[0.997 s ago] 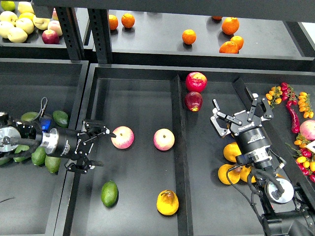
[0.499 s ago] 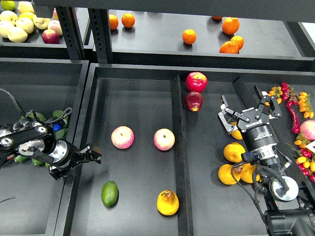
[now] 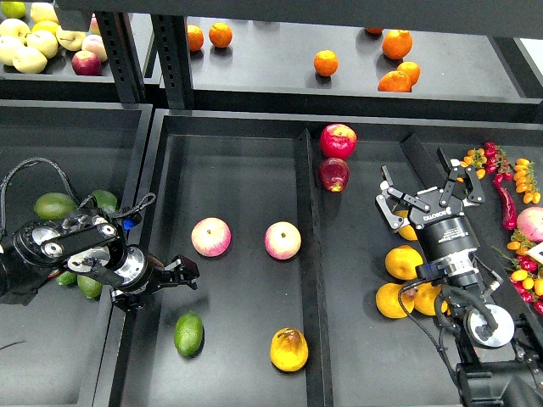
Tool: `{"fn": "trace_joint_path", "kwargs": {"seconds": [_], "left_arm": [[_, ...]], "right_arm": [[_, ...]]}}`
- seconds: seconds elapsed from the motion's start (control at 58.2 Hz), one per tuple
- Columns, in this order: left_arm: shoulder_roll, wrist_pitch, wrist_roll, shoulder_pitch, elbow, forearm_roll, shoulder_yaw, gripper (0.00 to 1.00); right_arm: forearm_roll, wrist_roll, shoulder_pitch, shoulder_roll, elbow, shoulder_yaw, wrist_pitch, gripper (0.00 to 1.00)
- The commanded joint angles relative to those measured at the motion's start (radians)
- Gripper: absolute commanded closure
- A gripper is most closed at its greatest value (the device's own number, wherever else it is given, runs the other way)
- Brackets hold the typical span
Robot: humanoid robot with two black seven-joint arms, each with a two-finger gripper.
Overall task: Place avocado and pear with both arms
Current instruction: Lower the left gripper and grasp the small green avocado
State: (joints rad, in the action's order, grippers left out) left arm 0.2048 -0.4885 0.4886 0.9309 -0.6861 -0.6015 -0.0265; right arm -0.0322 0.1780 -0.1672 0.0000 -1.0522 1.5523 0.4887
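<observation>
The avocado [image 3: 188, 333] lies in the lower left part of the middle tray [image 3: 237, 170], on the dark tray floor. The pear [image 3: 288, 348], yellow with a brownish blotch, lies to the right of it, near the lower centre of the frame, close to the divider [image 3: 311, 280]. Both fruits are free and nothing touches them.

The left end effector [image 3: 180, 273] is at the left side of the frame, just above the avocado and apart from it. It looks small and dark, and its fingers are apart. It holds nothing visible.

The right end effector [image 3: 427, 191] is in the right part of the frame, over the right compartment, with its two fingers spread wide and empty. Some oranges [image 3: 399, 280] lie under the arm.

Two pink apples [image 3: 246, 238] rest in the middle of the tray, above the avocado and the pear.
</observation>
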Motion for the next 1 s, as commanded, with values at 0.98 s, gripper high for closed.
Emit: {"fn": "trace_joint_path", "kwargs": {"seconds": [0.98], "left_arm": [[-0.088,0.000,0.000,-0.076,0.059,-0.004,0.025,0.03]], "right_arm": [[0.000,0.005,0.000,0.000,0.008,0.000,0.000,0.01]]}}
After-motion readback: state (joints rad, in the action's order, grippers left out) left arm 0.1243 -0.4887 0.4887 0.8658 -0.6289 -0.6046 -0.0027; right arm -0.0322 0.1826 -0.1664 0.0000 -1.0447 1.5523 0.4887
